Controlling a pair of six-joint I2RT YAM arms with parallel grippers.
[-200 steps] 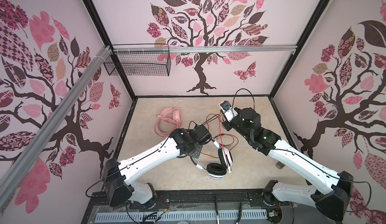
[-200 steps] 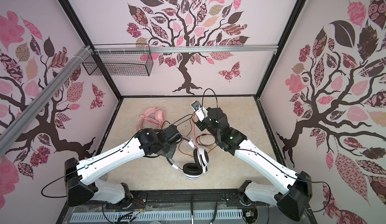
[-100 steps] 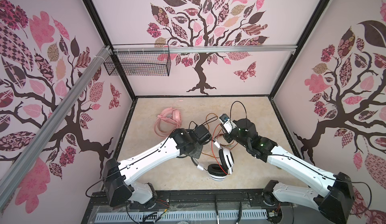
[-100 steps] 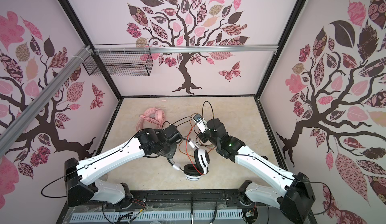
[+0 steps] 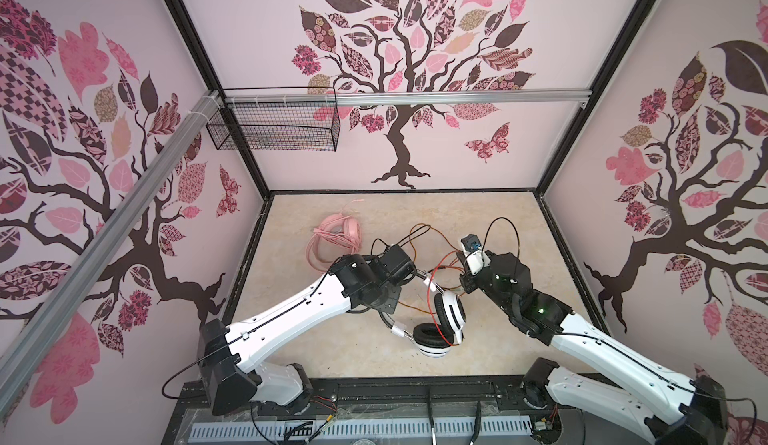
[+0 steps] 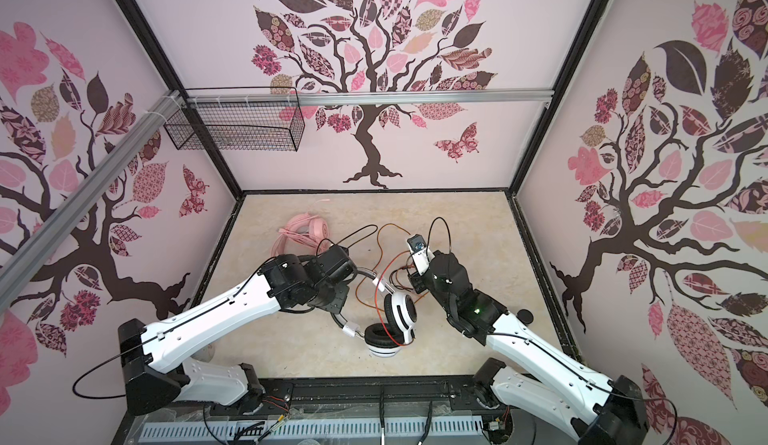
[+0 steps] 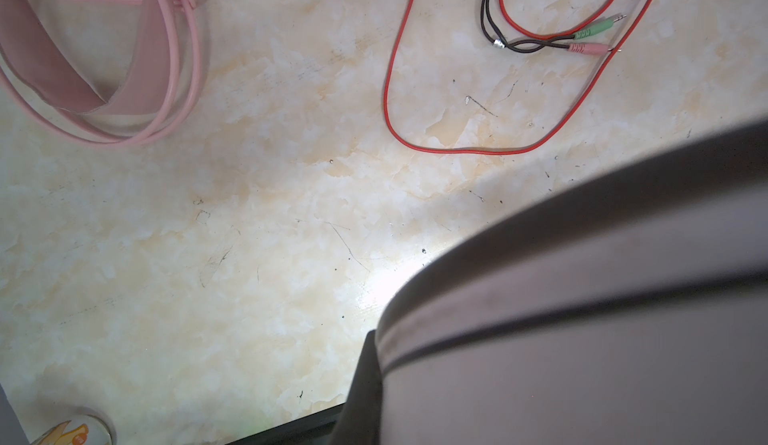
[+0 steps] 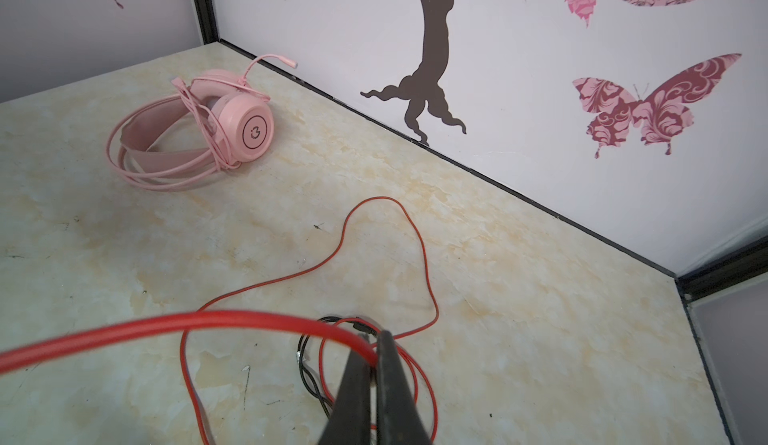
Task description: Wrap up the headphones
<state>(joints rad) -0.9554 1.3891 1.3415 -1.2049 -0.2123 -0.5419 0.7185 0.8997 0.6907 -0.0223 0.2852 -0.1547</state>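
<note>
In both top views the white-and-black headphones [image 5: 440, 326] [image 6: 395, 318] hang over the table's middle front. My left gripper [image 5: 405, 287] is shut on their headband, which fills the left wrist view as a broad grey band [image 7: 582, 297] beside one dark finger [image 7: 363, 384]. Their orange-red cable [image 8: 166, 322] loops loosely over the table [image 7: 388, 90] and across an ear cup. Just right of the headset, my right gripper [image 8: 376, 351] [image 5: 463, 287] is shut on that cable. The pink headphones [image 5: 336, 235] [image 8: 232, 127] lie at the back left, their pink cable wound around them.
Green and pink plugs [image 7: 594, 38] on thin black leads lie among the red loops. A black wire basket [image 5: 274, 125] hangs on the back wall. A small round printed object [image 7: 70, 430] sits near the table's front left. Walls close three sides.
My right gripper has come toward the front with the red cable, from behind the headset to beside its ear cup. The left arm and headband have stayed put.
</note>
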